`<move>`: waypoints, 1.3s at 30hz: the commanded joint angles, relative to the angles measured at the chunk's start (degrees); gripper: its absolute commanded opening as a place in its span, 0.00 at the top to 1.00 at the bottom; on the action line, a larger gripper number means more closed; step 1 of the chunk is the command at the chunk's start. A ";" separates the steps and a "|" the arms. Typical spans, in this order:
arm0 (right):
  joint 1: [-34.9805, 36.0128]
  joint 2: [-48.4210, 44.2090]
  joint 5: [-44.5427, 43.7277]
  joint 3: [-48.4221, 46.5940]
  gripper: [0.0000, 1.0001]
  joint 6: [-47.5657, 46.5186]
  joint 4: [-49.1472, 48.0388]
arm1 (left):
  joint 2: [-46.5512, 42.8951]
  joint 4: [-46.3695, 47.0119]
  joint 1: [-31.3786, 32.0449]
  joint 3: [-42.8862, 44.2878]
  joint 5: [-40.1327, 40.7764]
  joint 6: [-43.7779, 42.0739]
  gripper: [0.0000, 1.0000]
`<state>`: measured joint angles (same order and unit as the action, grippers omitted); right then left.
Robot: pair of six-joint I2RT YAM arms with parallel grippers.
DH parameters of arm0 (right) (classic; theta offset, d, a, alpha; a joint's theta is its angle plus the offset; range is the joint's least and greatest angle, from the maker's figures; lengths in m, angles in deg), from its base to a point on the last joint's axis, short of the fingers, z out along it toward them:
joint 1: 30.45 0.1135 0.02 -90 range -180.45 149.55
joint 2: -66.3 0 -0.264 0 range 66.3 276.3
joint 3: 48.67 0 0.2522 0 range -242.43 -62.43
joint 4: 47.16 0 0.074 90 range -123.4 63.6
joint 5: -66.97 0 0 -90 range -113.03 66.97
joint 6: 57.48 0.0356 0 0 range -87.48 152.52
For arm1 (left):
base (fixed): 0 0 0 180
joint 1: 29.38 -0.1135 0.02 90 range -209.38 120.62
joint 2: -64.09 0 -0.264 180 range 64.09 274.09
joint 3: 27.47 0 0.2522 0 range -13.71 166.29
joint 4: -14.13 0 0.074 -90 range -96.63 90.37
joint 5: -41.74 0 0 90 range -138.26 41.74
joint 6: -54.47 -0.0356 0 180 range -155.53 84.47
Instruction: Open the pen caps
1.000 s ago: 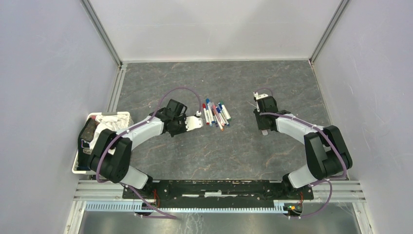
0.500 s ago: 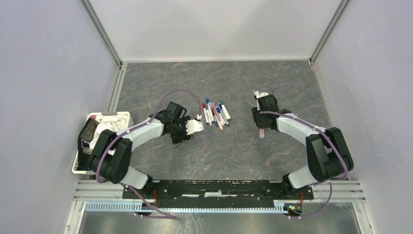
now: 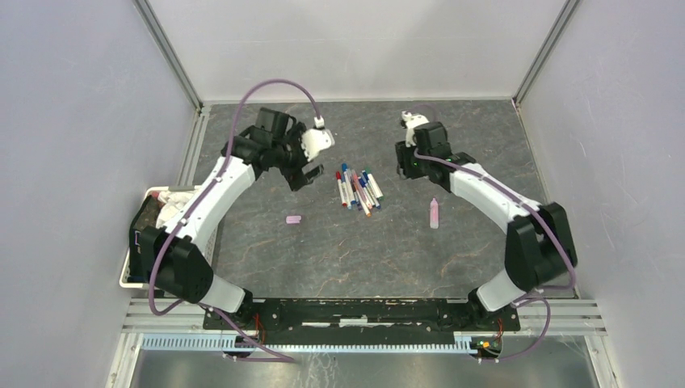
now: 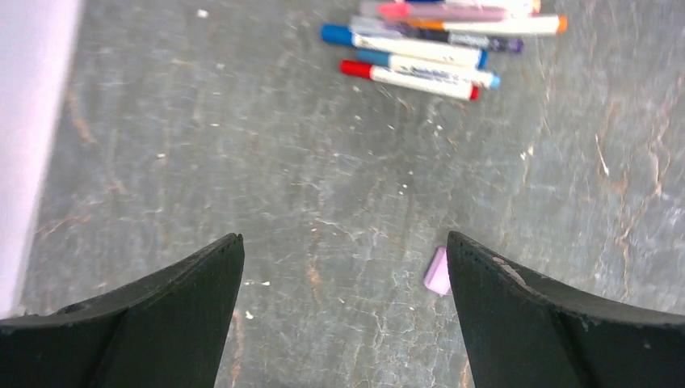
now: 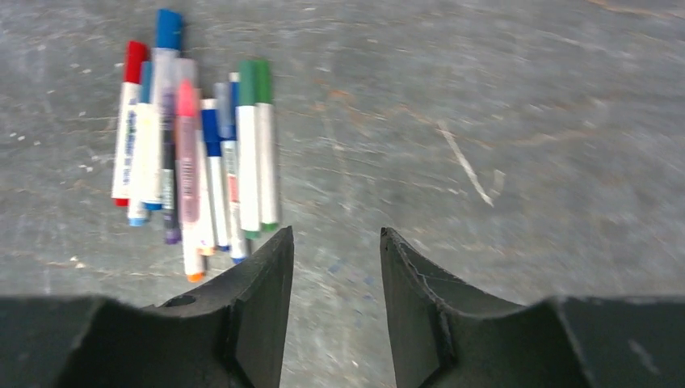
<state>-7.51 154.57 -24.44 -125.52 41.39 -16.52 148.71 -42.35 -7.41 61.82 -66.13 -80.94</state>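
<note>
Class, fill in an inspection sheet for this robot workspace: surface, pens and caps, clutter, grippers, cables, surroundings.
Surface: dark grey marbled table, scuffed.
Job's things: pens bunched at the centre; one pink pen lies alone to their right; a pink cap lies alone to their left.
Clutter: white basket at the table's left edge, contents unclear.
Grippers: left gripper wide open, empty; right gripper partly open, empty.
Cables: purple cable arches over the left arm; another follows the right arm.
Surroundings: pale walls on three sides; metal rail at the near edge.
</note>
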 commanded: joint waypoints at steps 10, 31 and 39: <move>7.93 20.13 6.26 -11.74 0.64 -0.09 -1.33 | -4.04 -11.47 -2.99 5.44 3.25 13.72 0.00; 5.34 19.43 1.25 -9.74 0.71 -1.93 -0.67 | -4.45 -13.14 -3.02 4.95 -0.49 15.61 0.00; 5.53 20.33 4.98 -10.14 0.56 -0.06 -1.88 | -4.73 -13.22 -3.00 5.15 -0.39 16.02 0.00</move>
<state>-2.20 175.99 -21.29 -134.94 40.32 -16.58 145.46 -55.05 -10.36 65.60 -65.02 -67.61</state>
